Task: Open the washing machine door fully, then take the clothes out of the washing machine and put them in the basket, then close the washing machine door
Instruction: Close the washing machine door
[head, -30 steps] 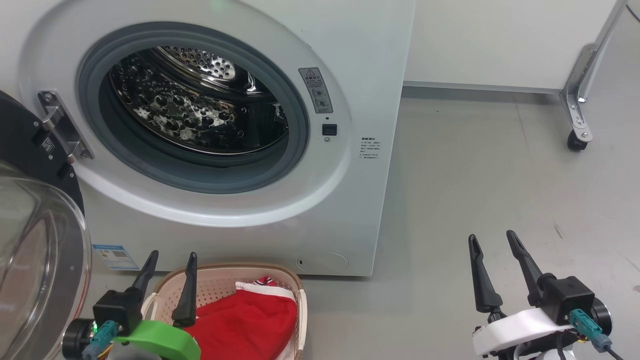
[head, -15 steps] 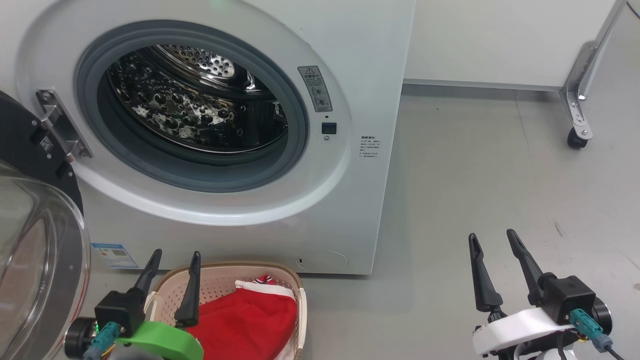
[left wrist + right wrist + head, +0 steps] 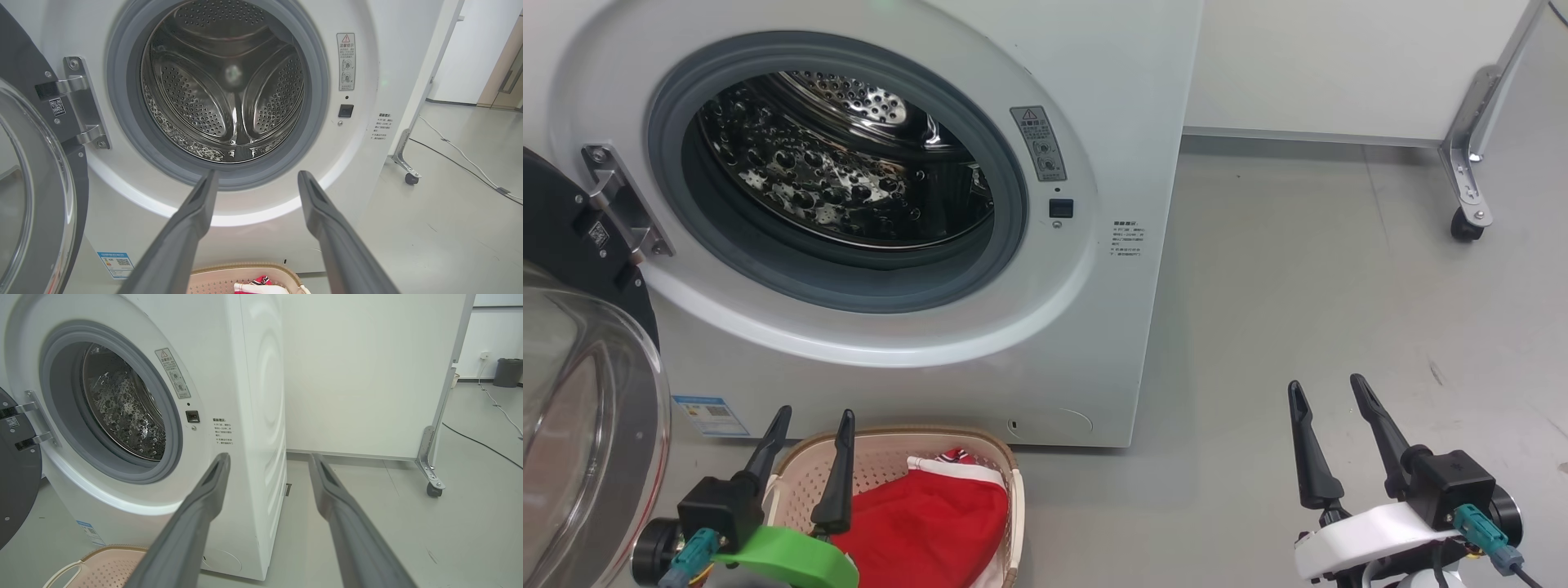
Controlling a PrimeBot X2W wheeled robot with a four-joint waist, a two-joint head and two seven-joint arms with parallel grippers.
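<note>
Directly in front of the washing machine (image 3: 1094, 343), close to its lower front panel, the basket (image 3: 907, 433) is sitting on the floor (image 3: 1298, 286). The clothes (image 3: 923, 523) are lying inside it as a bunched red heap, with white trim showing at the edge nearest the machine. Above the basket, the machine's round opening is standing uncovered. The grey gasket (image 3: 1013, 212) is ringing the perforated steel drum (image 3: 833, 171), whose wall and paddles are showing through the opening.

At the machine's left side, the washing machine door (image 3: 572, 392) is hanging swung out on its metal hinge (image 3: 621, 204), with the clear glass bowl bulging away from the black rim. A blue label (image 3: 709, 416) is showing low on the machine's front, between the door and the basket.

The left gripper (image 3: 816, 411) is hovering over the basket's left end, pointing toward the machine's front; its fingers are standing spread apart and gripping nothing. The right gripper (image 3: 1324, 380) is hovering over the floor well to the right of the machine, fingers likewise spread apart and gripping nothing. Farther right of the machine, a wheeled metal frame leg (image 3: 1466, 188) is standing beside a white panel.
</note>
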